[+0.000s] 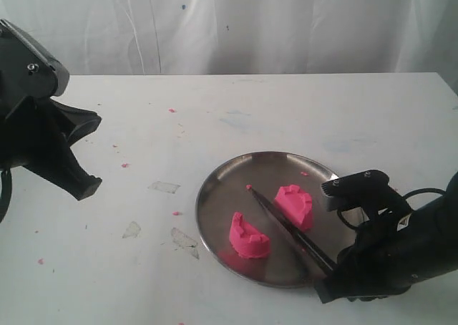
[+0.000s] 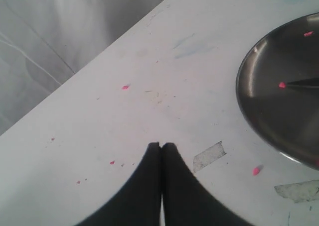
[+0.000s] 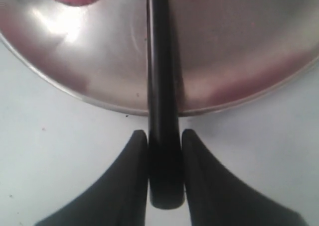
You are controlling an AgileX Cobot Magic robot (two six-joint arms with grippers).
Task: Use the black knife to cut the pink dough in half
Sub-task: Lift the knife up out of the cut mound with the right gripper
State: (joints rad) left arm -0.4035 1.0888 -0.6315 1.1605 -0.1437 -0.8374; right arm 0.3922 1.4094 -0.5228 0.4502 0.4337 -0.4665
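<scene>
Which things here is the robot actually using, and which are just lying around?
In use: the pink dough, in two chunks; the black knife, held in the right gripper; the steel plate under them.
Lying about: pink crumbs and tape scraps on the table; the left gripper, shut and idle.

I see white worktop [image 1: 300,110], faint bluish smudges toward far side. Round steel plate [image 1: 240,178] sits directly on it, right of centre, toward near edge. Just left of plate, three clear tape scraps [image 1: 164,187] stuck flat. Tiny pink crumbs [image 1: 124,165] scattered over left half.
</scene>
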